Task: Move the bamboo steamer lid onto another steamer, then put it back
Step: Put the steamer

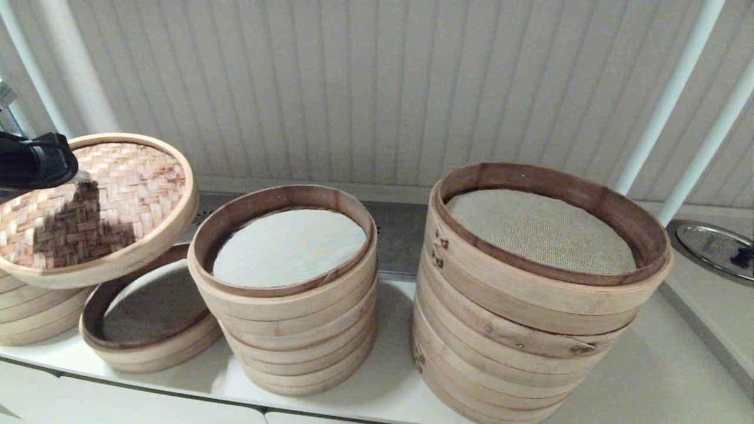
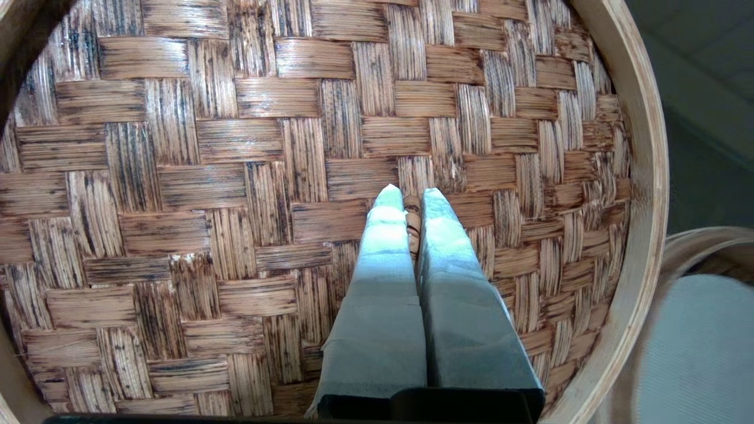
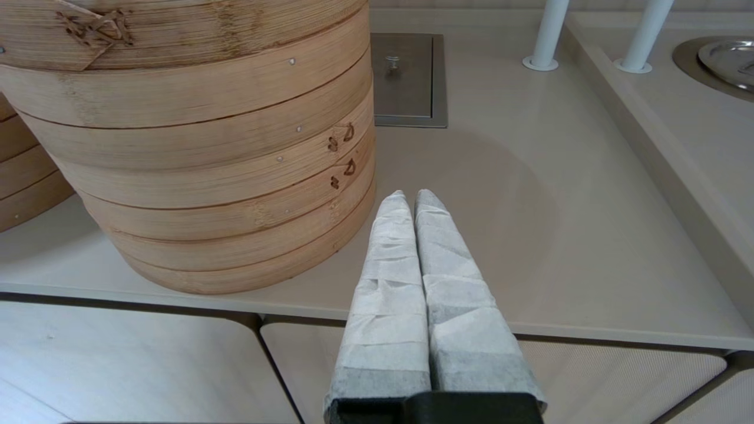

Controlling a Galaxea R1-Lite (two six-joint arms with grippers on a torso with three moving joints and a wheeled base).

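The left jaws [image 2: 410, 203] are clamped on the small loop knob [image 2: 412, 213] at the middle of the lid [image 2: 235, 176], the two wrapped fingers [image 2: 386, 259] pressed close with the knob pinched between their tips. In the head view the left gripper [image 1: 79, 176] comes in from nine o'clock, and the lid [image 1: 118, 200] hangs from it in the air, tilted, its brown weave facing up and its pale rim band lower on the near side. Part of the lid overhangs the shallow steamer [image 1: 150, 330], which sits on the table [image 1: 377, 377] at about five o'clock from the lid, its white liner in the lid's shadow; the two do not touch. Under the lid at seven o'clock stands a stack [image 1: 29, 318] of tiers at the picture's edge. Just beside the shallow steamer, at three o'clock, rises a taller stack [image 1: 288, 294] with a white liner, and farther toward three o'clock the widest stack [image 1: 530, 306] with a grey mesh liner. The right jaws [image 3: 411, 197] are together, holding nothing, low off the table's front edge near the widest stack [image 3: 194, 147]. A metal dish [image 1: 716, 247] lies at the far right.
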